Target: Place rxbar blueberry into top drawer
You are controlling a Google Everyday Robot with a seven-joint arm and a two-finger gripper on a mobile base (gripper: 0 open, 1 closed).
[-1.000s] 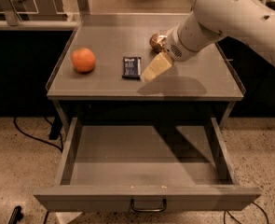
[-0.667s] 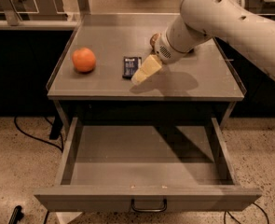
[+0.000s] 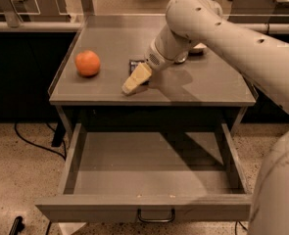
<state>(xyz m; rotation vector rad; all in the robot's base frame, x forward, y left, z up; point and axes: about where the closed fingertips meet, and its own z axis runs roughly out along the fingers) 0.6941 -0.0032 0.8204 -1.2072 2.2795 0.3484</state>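
Note:
The rxbar blueberry (image 3: pixel 133 63) lies on the grey cabinet top (image 3: pixel 109 38); only its dark far-left corner and a bit of its near-right corner show, the rest is hidden behind my gripper. My gripper (image 3: pixel 133 82) hangs over the bar's near side, its pale fingers pointing down-left toward the top's front edge. The top drawer (image 3: pixel 149 207) stands pulled out wide below, with nothing in it; a small dark handle sits at the centre of its front panel.
An orange (image 3: pixel 87 63) sits on the left of the cabinet top. A shiny can (image 3: pixel 182 58) is mostly hidden behind my arm at the right. Dark cables (image 3: pixel 36 141) lie on the speckled floor at the left. Desks and a chair stand behind.
My arm has swung left and forward: the gripper moved from right of the bar to over it and now covers most of it. The can is now hidden behind the arm.

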